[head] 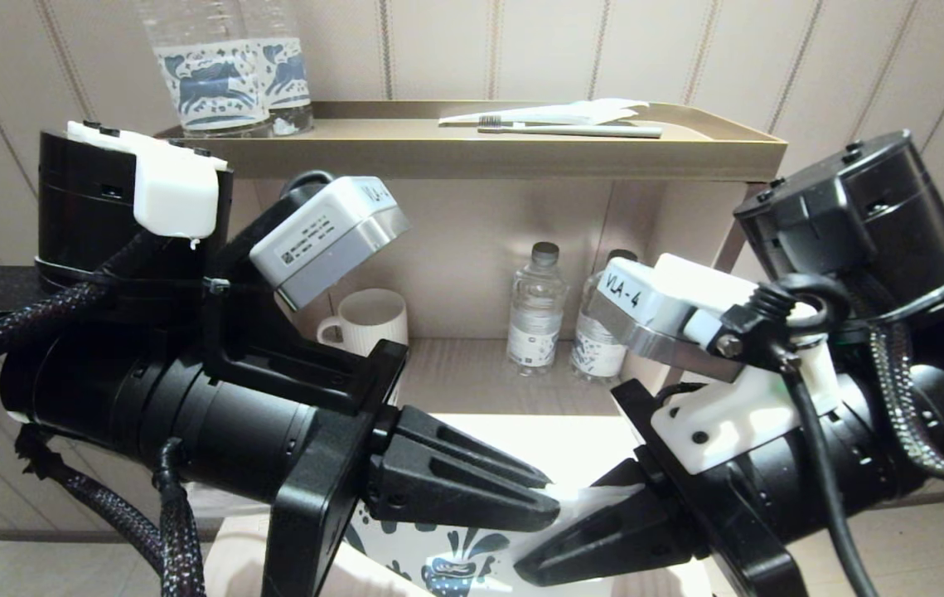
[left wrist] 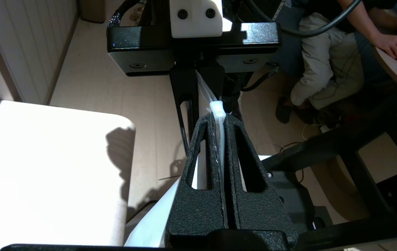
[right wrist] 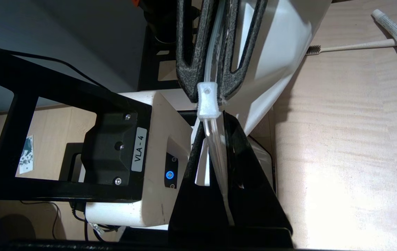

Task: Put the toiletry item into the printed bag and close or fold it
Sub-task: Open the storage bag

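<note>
The printed bag (head: pixel 455 564) hangs between my two grippers low at the front, its blue motifs showing below them. My left gripper (head: pixel 553 499) is shut on the bag's top edge, right by the white zip slider (left wrist: pixel 217 107). My right gripper (head: pixel 559 535) faces it tip to tip and is shut on the same clear zip strip (right wrist: pixel 215 153), just behind the slider (right wrist: pixel 207 99). The toiletry item lies on the table outside the bag: a slim white toothbrush (right wrist: pixel 351 45) with a small white tube (right wrist: pixel 391 28) beside its handle.
A tan tray (head: pixel 720 145) on the top shelf holds another toothbrush (head: pixel 571 129) with a white wrapper, and two horse-label bottles (head: pixel 227 75). A white mug (head: pixel 372 319) and two small water bottles (head: pixel 536 311) stand on the lower shelf. The pale table (right wrist: pixel 341 146) lies under the arms.
</note>
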Robot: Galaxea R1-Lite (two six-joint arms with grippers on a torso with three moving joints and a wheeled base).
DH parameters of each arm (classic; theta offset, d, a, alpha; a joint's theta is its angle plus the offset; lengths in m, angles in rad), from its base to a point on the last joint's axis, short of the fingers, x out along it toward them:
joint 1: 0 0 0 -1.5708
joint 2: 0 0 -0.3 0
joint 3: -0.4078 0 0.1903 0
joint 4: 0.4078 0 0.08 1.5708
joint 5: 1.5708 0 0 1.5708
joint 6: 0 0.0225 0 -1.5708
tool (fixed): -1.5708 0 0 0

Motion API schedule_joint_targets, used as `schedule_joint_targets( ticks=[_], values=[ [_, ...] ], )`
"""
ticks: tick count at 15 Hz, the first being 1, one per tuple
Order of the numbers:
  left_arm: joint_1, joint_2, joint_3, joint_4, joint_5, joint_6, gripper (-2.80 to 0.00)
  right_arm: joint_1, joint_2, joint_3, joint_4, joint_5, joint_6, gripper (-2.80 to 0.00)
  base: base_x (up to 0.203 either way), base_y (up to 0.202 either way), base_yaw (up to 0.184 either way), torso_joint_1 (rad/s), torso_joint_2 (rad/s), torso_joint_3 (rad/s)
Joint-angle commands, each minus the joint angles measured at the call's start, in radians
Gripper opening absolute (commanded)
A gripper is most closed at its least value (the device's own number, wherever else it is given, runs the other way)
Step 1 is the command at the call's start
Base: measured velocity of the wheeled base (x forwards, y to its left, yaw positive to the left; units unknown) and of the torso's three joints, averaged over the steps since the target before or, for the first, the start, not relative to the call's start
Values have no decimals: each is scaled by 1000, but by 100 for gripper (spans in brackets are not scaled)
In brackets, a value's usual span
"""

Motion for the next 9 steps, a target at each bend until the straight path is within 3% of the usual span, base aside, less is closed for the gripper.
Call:
schedule_joint_targets(
  ticks=[1, 9],
  values=[
    [-2, 1, 9, -3, -5, 2, -280, 1, 2, 2, 2, 5, -2, -280, 0, 0, 0, 0, 0, 0],
    [-1, 1, 19, -4, 9, 8, -280, -5, -11, 21, 0, -4, -13, -280, 0, 0, 0, 0, 0, 0]
  ],
)
